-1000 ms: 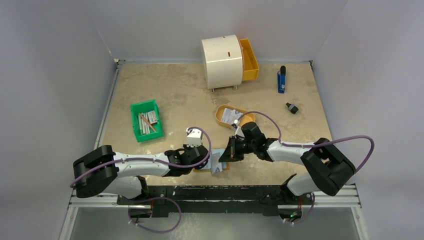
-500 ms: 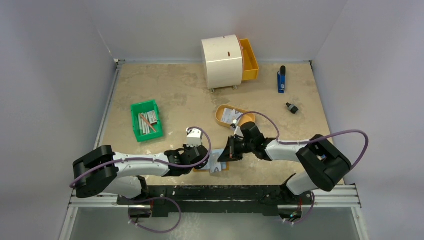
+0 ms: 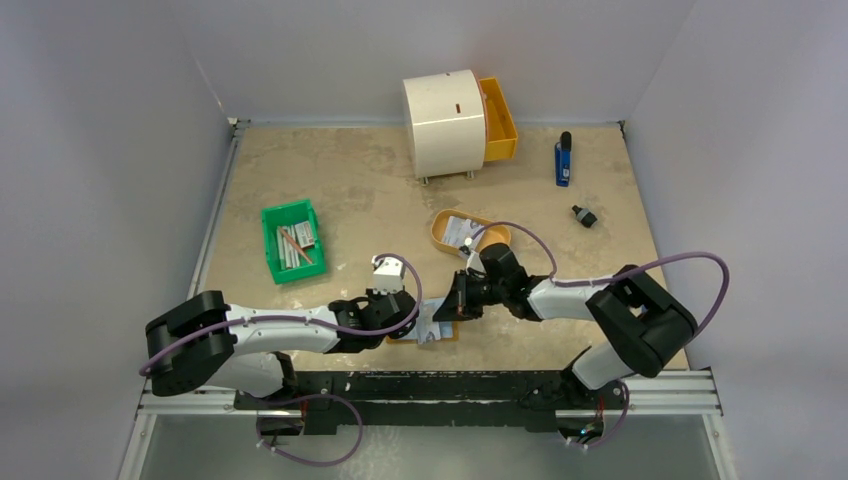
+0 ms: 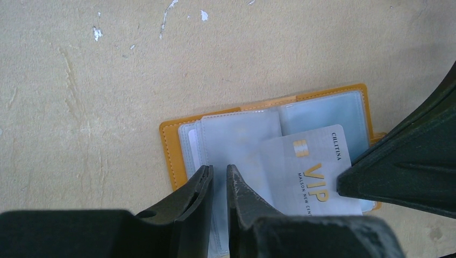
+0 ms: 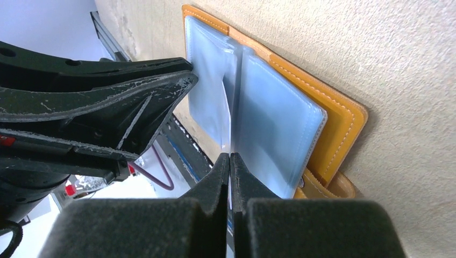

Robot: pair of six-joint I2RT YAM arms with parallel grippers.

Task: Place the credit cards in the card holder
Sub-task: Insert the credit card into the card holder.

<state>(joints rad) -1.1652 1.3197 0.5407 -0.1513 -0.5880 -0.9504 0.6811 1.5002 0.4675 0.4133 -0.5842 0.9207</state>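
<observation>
The right gripper [image 5: 230, 161] pinches the credit card [image 4: 306, 172] tight, its far end lying on the open card holder [image 4: 169, 145] just ahead; left gripper [image 4: 218, 174], nearly closed, nips a clear sleeve [image 4: 242, 134] beside it.

Scuffed black left pincer [image 4: 218, 171], right pincer [image 5: 230, 160], white links [image 3: 280, 325], black joints [image 3: 640, 332], purple cables [image 3: 712, 259].

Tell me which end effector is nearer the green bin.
Left. The left end effector is off to the right of the green bin, pinching the card holder. The right end effector, holding a credit card, is further right still, at the holder's other side.
</observation>
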